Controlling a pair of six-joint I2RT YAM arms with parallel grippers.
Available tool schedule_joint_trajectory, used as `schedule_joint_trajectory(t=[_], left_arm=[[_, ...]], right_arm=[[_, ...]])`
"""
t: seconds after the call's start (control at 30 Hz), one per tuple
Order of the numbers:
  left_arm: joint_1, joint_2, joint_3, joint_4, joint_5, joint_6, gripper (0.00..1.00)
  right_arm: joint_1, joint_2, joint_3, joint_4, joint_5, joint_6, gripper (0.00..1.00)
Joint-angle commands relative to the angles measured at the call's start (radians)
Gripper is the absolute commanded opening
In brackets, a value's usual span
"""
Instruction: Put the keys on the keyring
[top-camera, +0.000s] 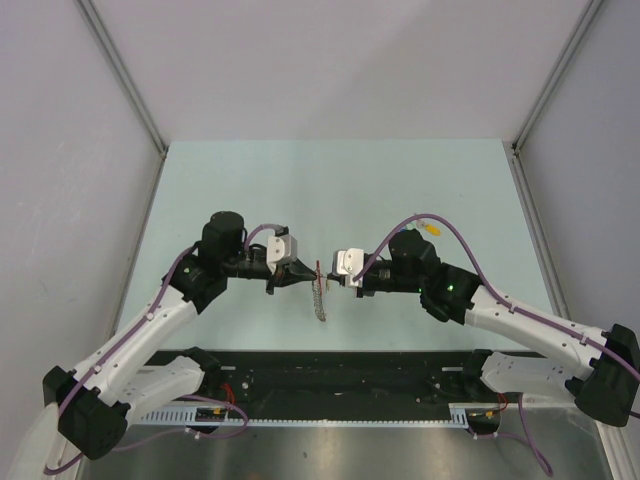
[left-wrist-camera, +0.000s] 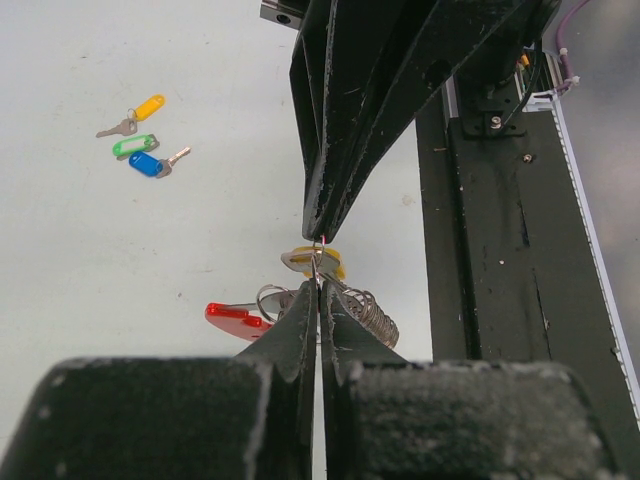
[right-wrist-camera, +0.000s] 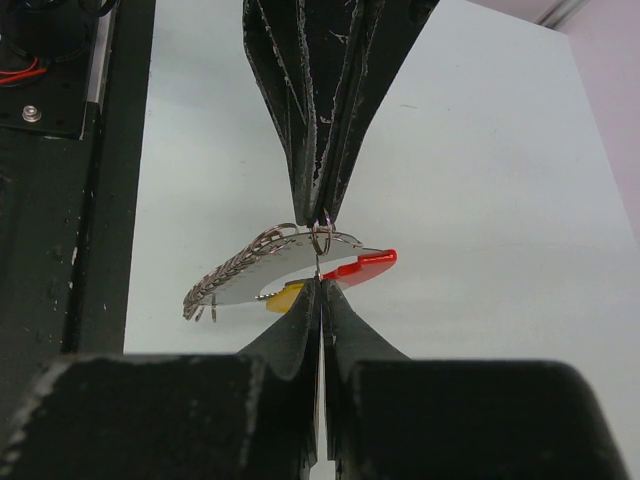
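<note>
**Two claws meet tip to tip on the keyring**

The keyring (right-wrist-camera: 322, 238) hangs above mid-table, caught between both claws. In the right wrist view the left claw (right-wrist-camera: 322, 215) grips its thin wire loop from 12 o'clock and the right claw (right-wrist-camera: 320, 287) from 6 o'clock. Each has its fingers pressed together on the wire. The red tag (right-wrist-camera: 365, 265) sticks out toward 3 o'clock and the chain (right-wrist-camera: 235, 275) trails toward 9 o'clock. A yellow key (right-wrist-camera: 285, 297) sits just under them at 8 o'clock – whether it is threaded on, I cannot tell.

Three loose keys (left-wrist-camera: 136, 147) with yellow, green and blue heads lie on the table, at 10 o'clock from the left claw's tips in the left wrist view and well apart from them.

The table (top-camera: 330, 190) is pale green, with plain grey walls (top-camera: 330, 70) on three sides and a black rail (top-camera: 340, 372) along the near edge.

From above, both arms reach in from the near corners with elbows bent – the left claw points to 3 o'clock, the right to 9 o'clock.
</note>
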Motion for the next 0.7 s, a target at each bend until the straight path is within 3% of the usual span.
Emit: schedule_joint_trajectory(t=[0.0,0.67], left_arm=[[-0.002,-0.004,0.054,-0.001,0.055,0.04,0.0],[-0.008,0.005,0.057,-0.009,0.028,0.042,0.0]], right_arm=[[0.006,-0.019,0.049,0.026,0.018,0.002,0.0],[0.005,-0.032,0.051,0.018,0.024,0.002,0.0]])
